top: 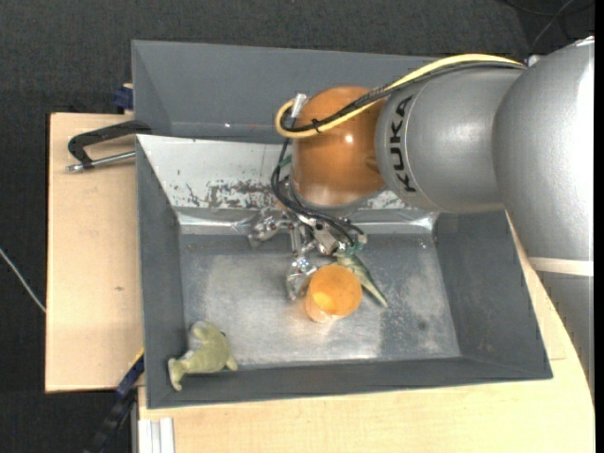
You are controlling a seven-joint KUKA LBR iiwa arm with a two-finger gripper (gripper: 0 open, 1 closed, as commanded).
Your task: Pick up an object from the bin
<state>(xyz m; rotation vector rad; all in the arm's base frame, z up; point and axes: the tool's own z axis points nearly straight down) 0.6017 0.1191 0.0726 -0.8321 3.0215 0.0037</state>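
My gripper [304, 276] hangs low over the middle of the bin, under the orange wrist cover. An orange, cup-like object [332, 295] with a separate green toy behind it lies right beside and below the fingertips, in the centre of the bin floor. One metal fingertip [297, 279] stands at the orange object's left edge, touching or nearly touching it. Whether the orange object sits between the fingers is hidden by the gripper body.
A small yellow-green toy animal [204, 354] lies in the bin's front left corner, well away from the gripper. The arm reaches in from the right and covers the bin's back right part.
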